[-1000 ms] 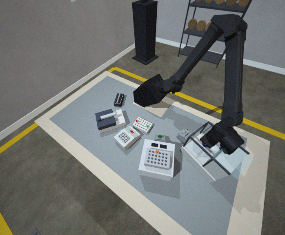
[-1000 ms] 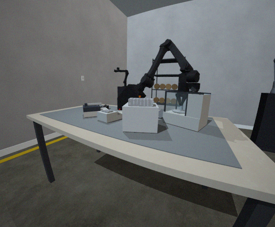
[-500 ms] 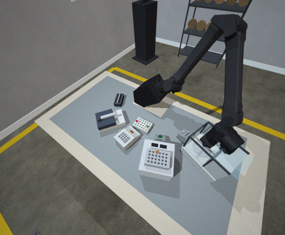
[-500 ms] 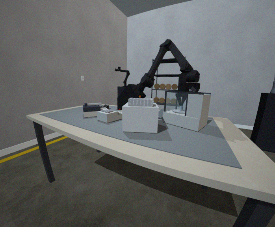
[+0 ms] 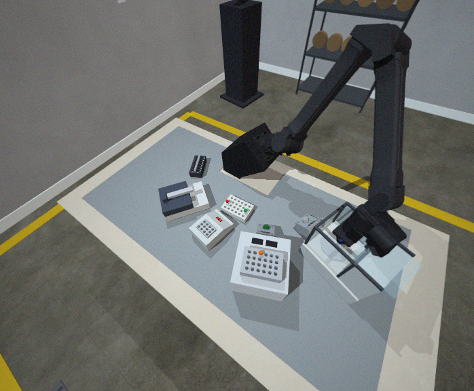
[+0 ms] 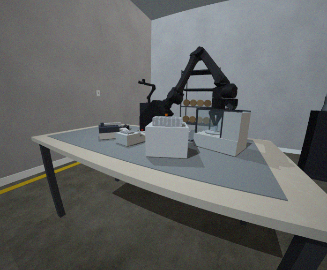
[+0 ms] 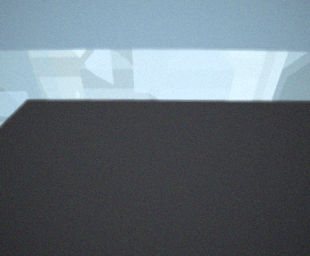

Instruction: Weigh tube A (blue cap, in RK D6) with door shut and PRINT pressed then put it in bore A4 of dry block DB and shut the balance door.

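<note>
A black robot arm is bent over the table (image 5: 225,328) (image 6: 169,185), with its end effector (image 5: 343,237) (image 6: 215,123) lowered through the open top of the balance (image 5: 329,269) (image 6: 216,143). The fingers are drawn nearly together, clamped on tube A (image 5: 341,240) (image 6: 214,127), its blue cap partly hidden. The tube is held upright inside the glass box, above or on the pan (image 6: 211,132); contact cannot be told. Red and green caps are seen in the white rack (image 5: 237,208). The wrist view is mostly blocked by a dark surface.
</note>
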You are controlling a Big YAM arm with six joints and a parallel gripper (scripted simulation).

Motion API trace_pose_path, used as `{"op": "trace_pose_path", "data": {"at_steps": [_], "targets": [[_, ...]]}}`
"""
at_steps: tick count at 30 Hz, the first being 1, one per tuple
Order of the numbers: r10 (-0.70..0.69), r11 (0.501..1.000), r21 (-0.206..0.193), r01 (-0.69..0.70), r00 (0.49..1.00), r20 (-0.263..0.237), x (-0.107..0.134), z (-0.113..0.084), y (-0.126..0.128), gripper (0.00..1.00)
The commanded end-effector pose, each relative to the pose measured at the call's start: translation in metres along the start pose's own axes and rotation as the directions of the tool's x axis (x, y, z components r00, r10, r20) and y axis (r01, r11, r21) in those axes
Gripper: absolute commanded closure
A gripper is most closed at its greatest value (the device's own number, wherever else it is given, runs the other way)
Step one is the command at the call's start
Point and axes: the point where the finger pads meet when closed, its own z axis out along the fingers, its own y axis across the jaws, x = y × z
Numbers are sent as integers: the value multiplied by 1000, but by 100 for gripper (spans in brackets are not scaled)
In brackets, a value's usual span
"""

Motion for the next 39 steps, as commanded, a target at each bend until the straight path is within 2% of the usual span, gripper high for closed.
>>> {"op": "trace_pose_path", "data": {"at_steps": [1, 2, 4, 39], "targets": [[-10, 1000, 6, 10, 1000, 29, -13, -7, 1, 91], [-17, 1000, 8, 16, 998, 55, -23, -13, 4, 91], [-17, 1000, 13, 16, 998, 62, -25, -19, 4, 91], [-28, 999, 22, 27, 998, 57, -23, -74, 2, 91]]}}
